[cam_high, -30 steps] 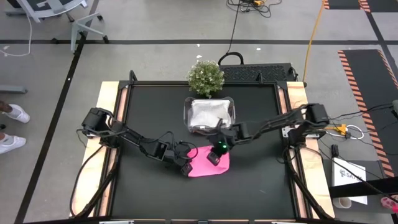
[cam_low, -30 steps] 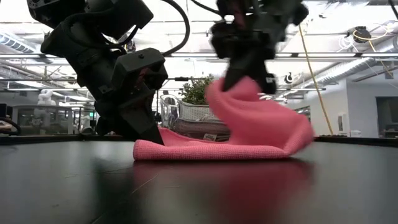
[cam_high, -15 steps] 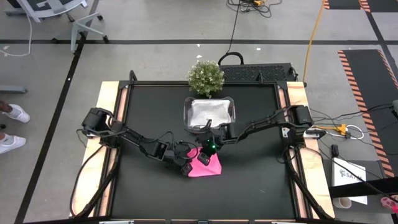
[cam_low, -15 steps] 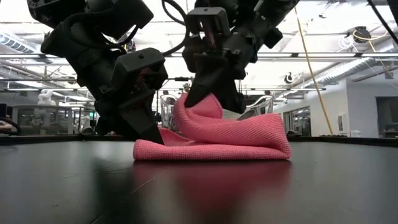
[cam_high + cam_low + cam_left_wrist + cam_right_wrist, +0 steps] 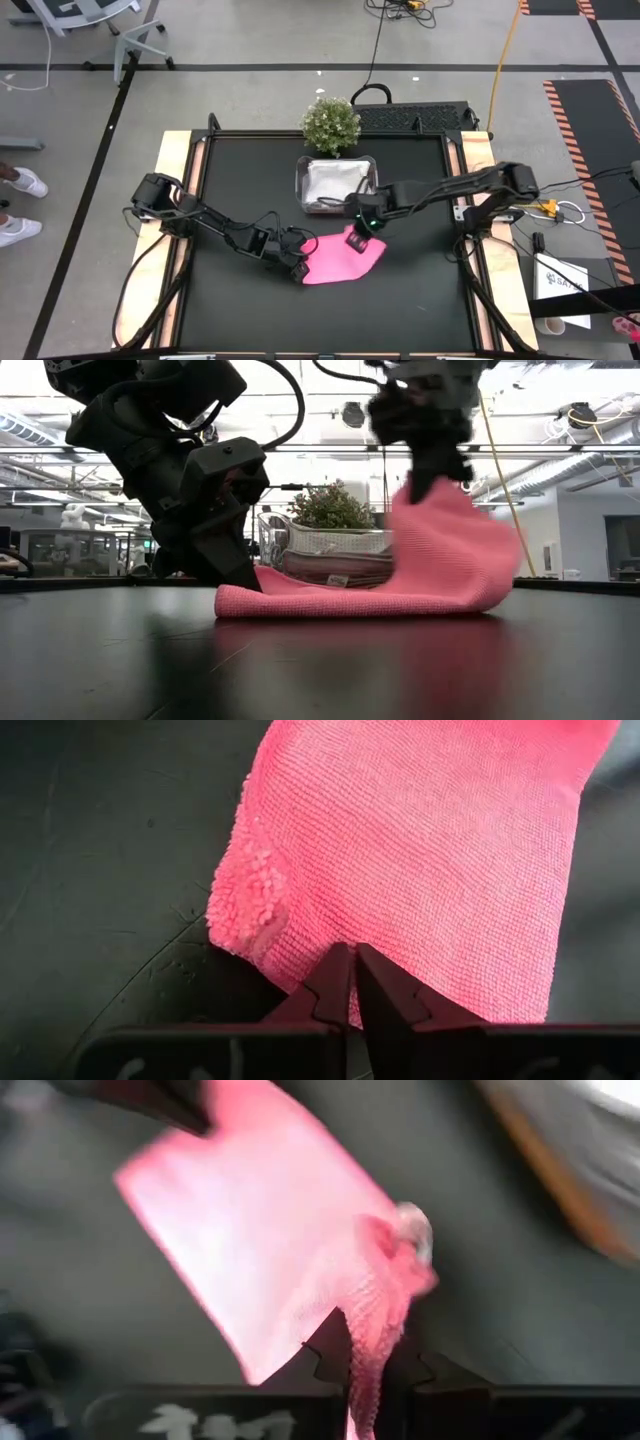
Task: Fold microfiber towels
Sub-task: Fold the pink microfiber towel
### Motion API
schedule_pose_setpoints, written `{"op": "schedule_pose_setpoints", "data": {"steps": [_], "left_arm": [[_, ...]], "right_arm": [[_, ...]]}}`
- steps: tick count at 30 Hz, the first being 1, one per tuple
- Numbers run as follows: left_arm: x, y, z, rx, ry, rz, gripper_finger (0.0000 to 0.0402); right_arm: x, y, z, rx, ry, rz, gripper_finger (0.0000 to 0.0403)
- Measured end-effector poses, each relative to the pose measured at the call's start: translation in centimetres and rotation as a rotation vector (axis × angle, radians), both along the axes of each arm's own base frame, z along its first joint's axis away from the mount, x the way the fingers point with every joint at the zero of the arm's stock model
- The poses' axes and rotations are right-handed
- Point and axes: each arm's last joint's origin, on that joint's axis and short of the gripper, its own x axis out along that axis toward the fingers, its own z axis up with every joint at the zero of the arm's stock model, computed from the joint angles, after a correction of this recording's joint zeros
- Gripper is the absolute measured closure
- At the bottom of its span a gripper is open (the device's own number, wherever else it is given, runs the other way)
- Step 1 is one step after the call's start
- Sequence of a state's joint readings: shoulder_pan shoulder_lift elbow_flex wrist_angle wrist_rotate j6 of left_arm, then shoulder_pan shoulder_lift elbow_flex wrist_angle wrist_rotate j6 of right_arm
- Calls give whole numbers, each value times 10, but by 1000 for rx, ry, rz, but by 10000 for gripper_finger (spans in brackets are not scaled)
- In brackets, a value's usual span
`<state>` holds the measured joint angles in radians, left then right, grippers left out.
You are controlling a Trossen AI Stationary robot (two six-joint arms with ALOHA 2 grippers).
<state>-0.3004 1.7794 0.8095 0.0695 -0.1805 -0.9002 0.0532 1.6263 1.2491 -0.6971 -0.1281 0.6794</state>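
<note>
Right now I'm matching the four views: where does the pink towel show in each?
High view: pink towel at table centre, below the tub.
Low view: centre, its right end lifted by the right gripper.
Left wrist view: fills the upper middle.
Right wrist view: centre, a corner pinched.
Shared landmark: the left gripper pinning its left edge.

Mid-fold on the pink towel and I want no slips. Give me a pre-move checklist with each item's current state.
1. Left gripper shut on the pink towel, pinning its edge to the table: ok.
2. Right gripper shut on the lifted edge: ok.
3. Lifted edge clear of the table in the low view: ok.
4. Tub clear of the towel: ok.
5. Edges aligned for the fold: cannot tell.
</note>
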Motion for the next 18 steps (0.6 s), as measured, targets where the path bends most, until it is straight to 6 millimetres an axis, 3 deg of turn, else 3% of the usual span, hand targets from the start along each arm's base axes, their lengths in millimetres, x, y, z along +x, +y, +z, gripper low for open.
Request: {"op": "schedule_pose_setpoints", "data": {"steps": [5,13,18], "left_arm": [[-1,0,0,-7,8,11,376],[-1,0,0,-16,10,23,376],[-1,0,0,-30,11,40,376]], "right_arm": [[-28,-4,13,-81,138,-40,398],[-36,-5,15,-129,172,37,368],[-41,-6,3,-149,213,50,331]]}}
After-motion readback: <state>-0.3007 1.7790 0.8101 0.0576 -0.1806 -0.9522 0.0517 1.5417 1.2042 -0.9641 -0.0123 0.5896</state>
